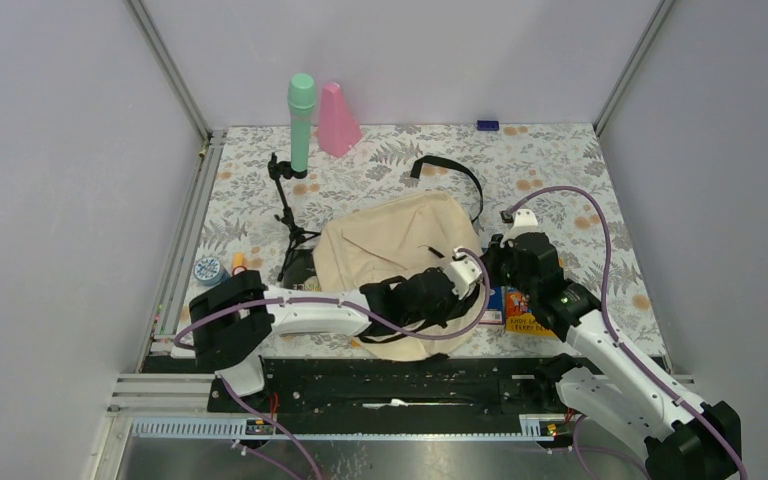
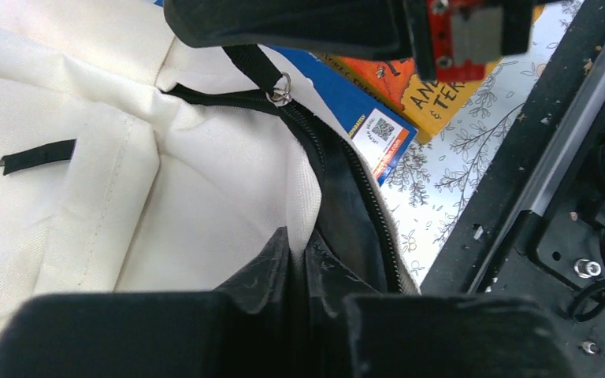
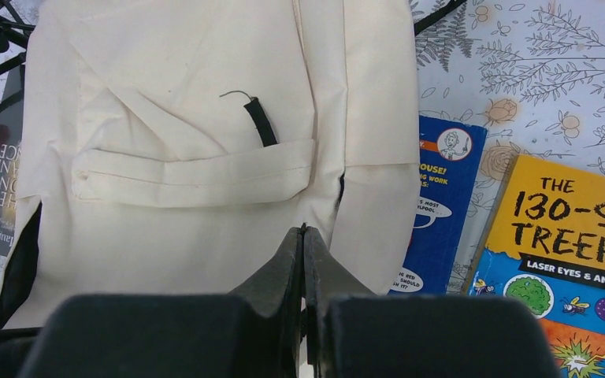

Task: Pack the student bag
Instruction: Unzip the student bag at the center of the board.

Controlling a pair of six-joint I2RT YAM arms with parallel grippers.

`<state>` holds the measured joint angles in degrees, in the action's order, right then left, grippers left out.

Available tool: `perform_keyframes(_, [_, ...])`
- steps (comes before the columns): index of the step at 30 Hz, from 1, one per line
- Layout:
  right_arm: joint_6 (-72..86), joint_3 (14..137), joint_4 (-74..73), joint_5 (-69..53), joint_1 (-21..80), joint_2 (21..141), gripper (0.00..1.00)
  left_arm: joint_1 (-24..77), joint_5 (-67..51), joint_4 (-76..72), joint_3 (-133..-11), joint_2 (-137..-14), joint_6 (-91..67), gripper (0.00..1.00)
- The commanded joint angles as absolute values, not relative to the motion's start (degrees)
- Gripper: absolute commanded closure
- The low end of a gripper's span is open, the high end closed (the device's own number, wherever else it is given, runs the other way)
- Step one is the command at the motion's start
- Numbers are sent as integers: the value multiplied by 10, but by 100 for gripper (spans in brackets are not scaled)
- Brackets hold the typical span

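Note:
The cream student bag [image 1: 390, 245] lies flat in the middle of the table, its black zipper edge turned toward the right. My left gripper [image 1: 475, 280] is shut on a fold of the bag's cream fabric [image 2: 303, 236] beside the black zipper [image 2: 362, 205]. My right gripper [image 1: 493, 266] hovers over the bag's right edge with its jaws [image 3: 302, 236] pressed together. In the left wrist view a black pull tab [image 2: 256, 67] runs from that gripper down to the zipper's metal ring [image 2: 282, 88]. The bag's front pocket [image 3: 197, 173] shows in the right wrist view.
A blue book [image 1: 495, 300] and a yellow book [image 1: 532, 315] lie right of the bag. A dark book [image 1: 300, 270] sticks out under its left side. A black tripod [image 1: 288, 215], green bottle [image 1: 301, 120], pink cone [image 1: 337, 120] and small round tin [image 1: 207, 270] stand left and behind.

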<state>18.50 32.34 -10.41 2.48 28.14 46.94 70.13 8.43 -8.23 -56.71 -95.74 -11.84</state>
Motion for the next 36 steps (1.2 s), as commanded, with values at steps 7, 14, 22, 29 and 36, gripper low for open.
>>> perform_keyframes(7, [190,331,-72,41,286,503,100,748,142,-98,-515,-887,-95,100])
perform_keyframes(14, [191,348,-56,46,286,566,100,769,136,-88,-494,-880,-96,100])
perform_keyframes(22, [212,356,-45,52,286,615,100,789,149,-85,-467,-869,-101,100])
perform_keyframes(29, [208,395,-69,63,286,605,100,799,151,-76,-444,-851,-98,100])
perform_keyframes(36, [198,403,-70,77,286,600,100,812,183,-82,-406,-797,-97,100])
